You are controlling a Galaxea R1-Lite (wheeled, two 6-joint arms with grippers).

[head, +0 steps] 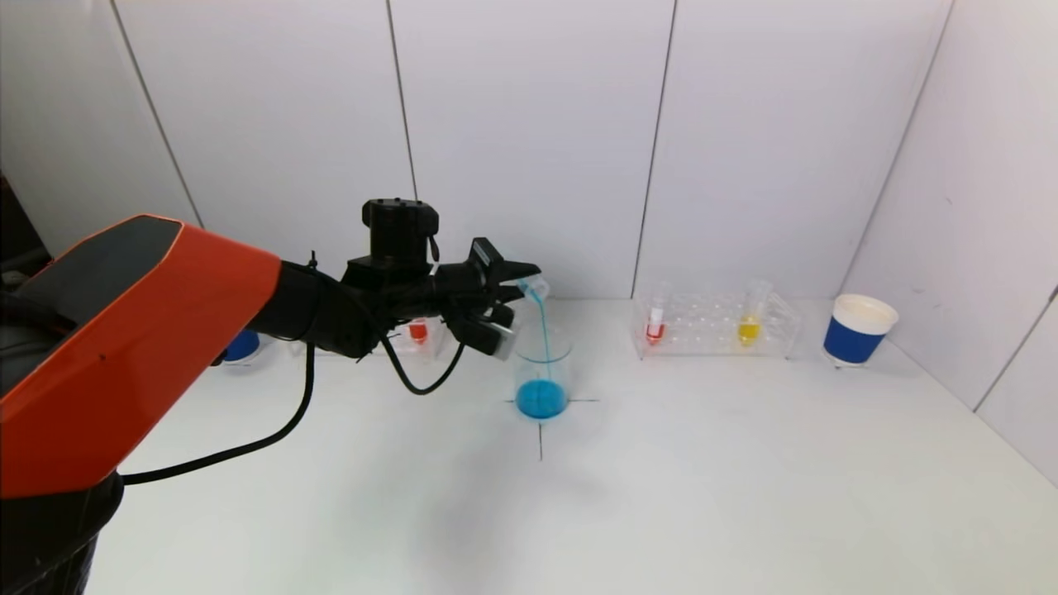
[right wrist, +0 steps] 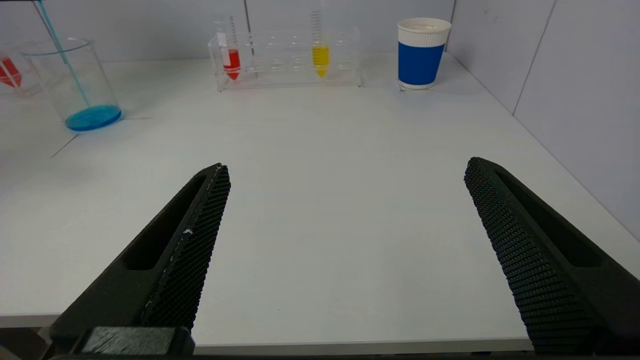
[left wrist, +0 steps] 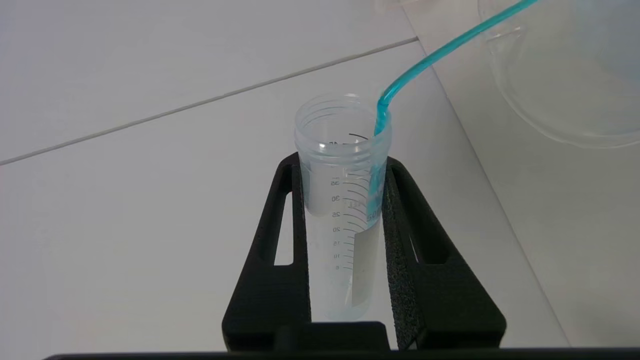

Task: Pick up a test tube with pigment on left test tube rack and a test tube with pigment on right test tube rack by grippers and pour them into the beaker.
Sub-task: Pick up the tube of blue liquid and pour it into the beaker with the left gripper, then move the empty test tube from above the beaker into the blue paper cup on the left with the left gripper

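My left gripper (head: pixel 514 291) is shut on a clear test tube (left wrist: pixel 345 200), tipped over the glass beaker (head: pixel 542 368). A thin stream of blue pigment (head: pixel 544 326) runs from the tube's mouth (head: pixel 536 287) into the beaker, where blue liquid (head: pixel 541 400) pools at the bottom. The right rack (head: pixel 715 326) holds a red tube (head: pixel 655 322) and a yellow tube (head: pixel 750 321). The left rack is mostly hidden behind my arm, with a red tube (head: pixel 418 330) showing. My right gripper (right wrist: pixel 345 200) is open and empty, low over the table's front edge, out of the head view.
A blue and white paper cup (head: pixel 858 329) stands at the far right of the table. Another blue cup (head: pixel 241 345) shows partly behind my left arm. A black cross mark (head: pixel 540 430) on the table lies under the beaker. White wall panels close the back and right.
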